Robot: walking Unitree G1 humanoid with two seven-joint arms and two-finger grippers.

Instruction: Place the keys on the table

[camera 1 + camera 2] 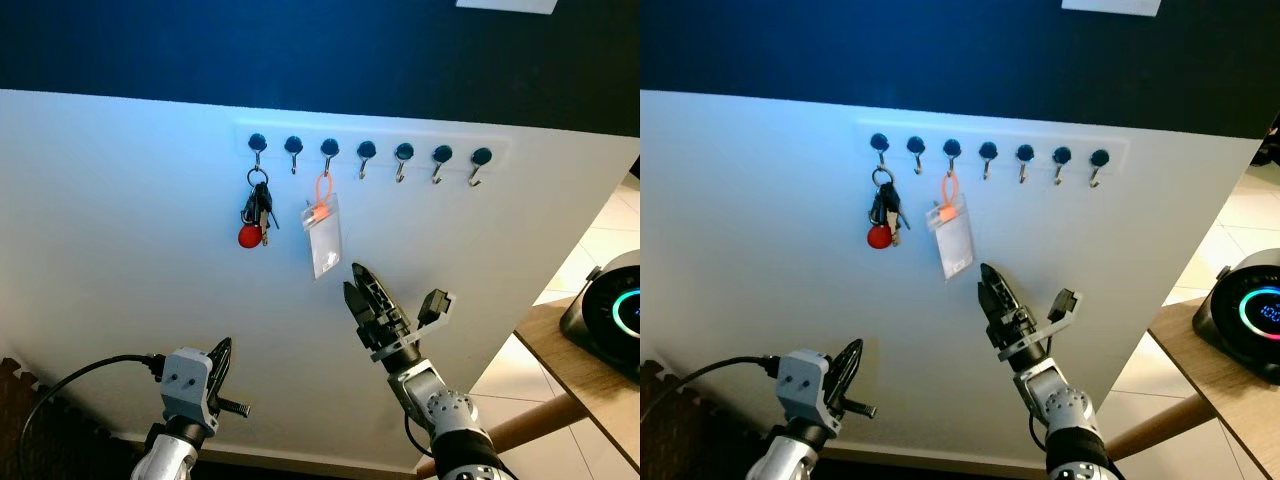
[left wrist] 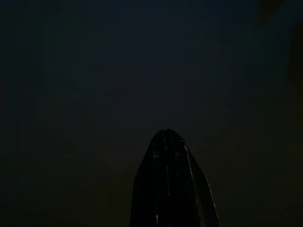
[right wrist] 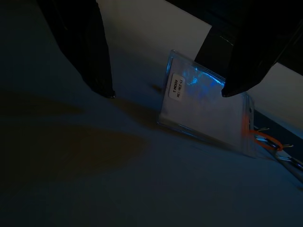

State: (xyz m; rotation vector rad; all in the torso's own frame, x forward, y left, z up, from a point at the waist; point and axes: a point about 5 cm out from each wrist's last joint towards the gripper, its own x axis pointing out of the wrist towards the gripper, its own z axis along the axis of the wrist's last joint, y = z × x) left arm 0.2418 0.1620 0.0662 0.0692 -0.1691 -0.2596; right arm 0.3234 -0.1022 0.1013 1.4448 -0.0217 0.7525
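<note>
One bunch of keys (image 1: 256, 215) hanging straight down from hook; right claw (image 1: 356, 287) parted, empty.

A home entryway — wall hooks (image 1: 366, 152), keys (image 1: 256, 212), wooden table (image 1: 585, 372).

Both arms are silver with jointed metallic wrists, each ending in a hand of two long black tapered fingers: the left hand (image 1: 222, 352) trails a black cable, the right hand (image 1: 355, 280) carries a grey bracket.
</note>
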